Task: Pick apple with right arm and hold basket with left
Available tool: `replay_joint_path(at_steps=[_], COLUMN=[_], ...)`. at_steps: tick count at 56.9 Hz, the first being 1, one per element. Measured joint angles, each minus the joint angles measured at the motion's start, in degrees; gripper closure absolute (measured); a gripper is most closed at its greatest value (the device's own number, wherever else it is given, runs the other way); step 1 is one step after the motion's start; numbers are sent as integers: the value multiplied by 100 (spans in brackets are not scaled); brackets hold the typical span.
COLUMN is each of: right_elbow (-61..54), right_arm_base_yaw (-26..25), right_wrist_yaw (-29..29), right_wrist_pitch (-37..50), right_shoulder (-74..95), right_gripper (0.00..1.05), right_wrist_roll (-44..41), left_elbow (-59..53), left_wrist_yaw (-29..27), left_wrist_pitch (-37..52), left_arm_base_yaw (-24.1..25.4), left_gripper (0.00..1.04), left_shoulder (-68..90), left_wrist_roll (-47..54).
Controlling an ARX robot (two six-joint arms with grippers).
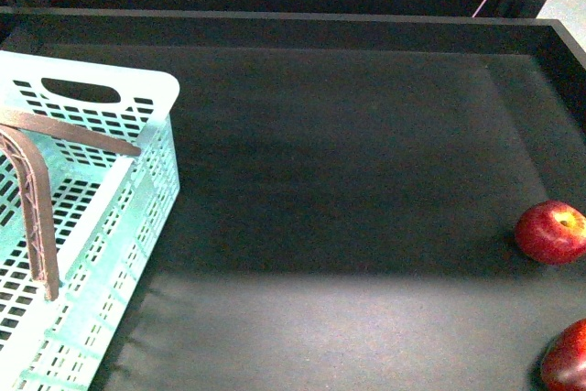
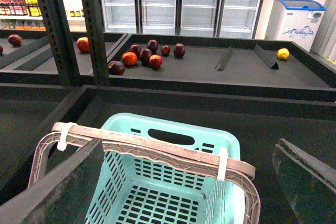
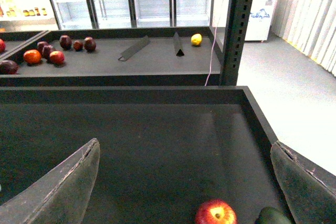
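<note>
The right claw (image 3: 185, 145) appears only in its own wrist view: two dark fingers (image 3: 63, 192) spread wide apart, gripping nothing, with bare black tray (image 3: 157, 129) floor between them. The apple (image 3: 216, 214) sits on that floor under the claw, inside the gap between the fingers, back from their tips and touching neither. Just beside the apple, toward the nearer finger, is a dark rounded shape too cut off to name. The front view leaves the right claw out but shows the apple's yellow blush and a darker apple (image 1: 568, 359) near it

The left claw (image 1: 93, 222) shows in its own wrist view as two dark fingers held apart, clamped on nothing. Neither tip meets the rim of the basket (image 1: 137, 75). The left wrist view adds the basket's handle hole beyond the fingers and, further out, a second shelf with loose fruit (image 2: 144, 56)
</note>
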Motion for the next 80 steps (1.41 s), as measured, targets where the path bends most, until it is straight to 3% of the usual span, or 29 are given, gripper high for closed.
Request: replay_joint_path(at_steps=[6, 11, 15, 17, 23, 35, 51, 72, 80], right_elbow=[0, 0, 0, 0, 0, 0, 0, 0, 0], right_arm_base_yaw=[0, 0, 2, 2, 2, 2, 2, 0, 2], right_wrist_yaw=[2, -7, 0, 0, 0, 0, 0, 0, 0], right_wrist_pitch=[0, 0, 0, 0, 0, 0, 0, 0, 0], right_shoulder=[0, -2, -2, 0, -2, -2, -2, -2, 0], right_gripper=[9, 9, 9, 9, 9, 9, 9, 9, 9], right_wrist_roll=[0, 0, 0, 0, 0, 0, 0, 0, 0], left_elbow=[151, 870, 1043, 1180, 1550, 2236, 3091, 3615, 3742], left_wrist_yaw=[229, 896, 1172, 1423, 1777, 1338, 811, 570, 503], left_wrist_pitch=[-415, -2070, -2354, -2068, -793, 1274, 1663, 1499, 1410], left_arm_base_yaw=[59, 319, 542, 743, 1003, 881, 807, 994, 979], left_gripper=[7, 7, 7, 7, 7, 7, 7, 7, 26], left_shoulder=[170, 1191, 1602, 1993, 3375, 6817, 8614, 9162, 9278], left_wrist_roll=[-369, -1825, -2844, -3639, -4745, -6205, -6634, -6238, -6159])
